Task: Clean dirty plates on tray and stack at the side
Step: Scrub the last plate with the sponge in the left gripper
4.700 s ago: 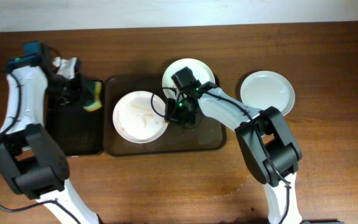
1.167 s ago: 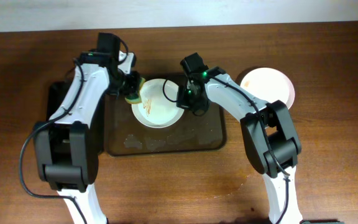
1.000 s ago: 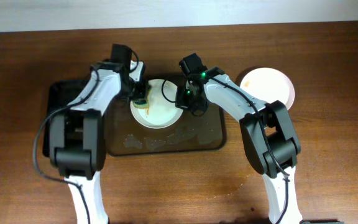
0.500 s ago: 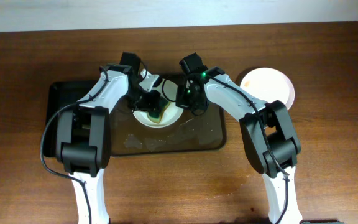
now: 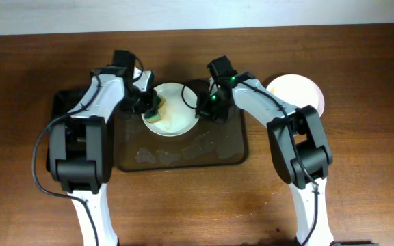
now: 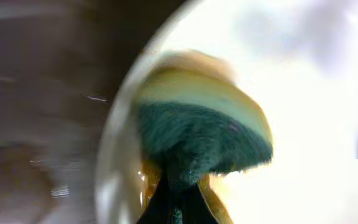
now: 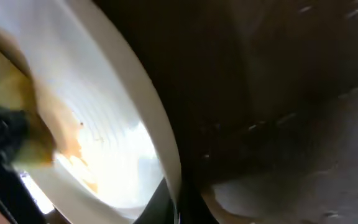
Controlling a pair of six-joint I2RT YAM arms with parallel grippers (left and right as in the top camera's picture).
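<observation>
A white plate [image 5: 175,111] with orange-brown streaks is held tilted over the back of the dark brown tray [image 5: 228,152]. My right gripper [image 5: 206,109] is shut on its right rim; the rim shows in the right wrist view [image 7: 164,149]. My left gripper [image 5: 148,104] is shut on a yellow-and-green sponge [image 5: 155,113] and presses it against the plate's left edge. In the left wrist view the sponge [image 6: 199,134] lies on the white plate [image 6: 316,106]. A second white plate [image 5: 297,94] lies on the table at the right. A third plate is not visible.
A smaller black tray [image 5: 66,137] lies left of the brown tray. Wet smears [image 5: 198,143] lie on the brown tray's floor. Bare wooden table [image 5: 197,205] lies in front.
My left gripper has dragged the sponge from the plate's middle back to its left edge. My right gripper and the plate have shifted toward the back and slightly right.
</observation>
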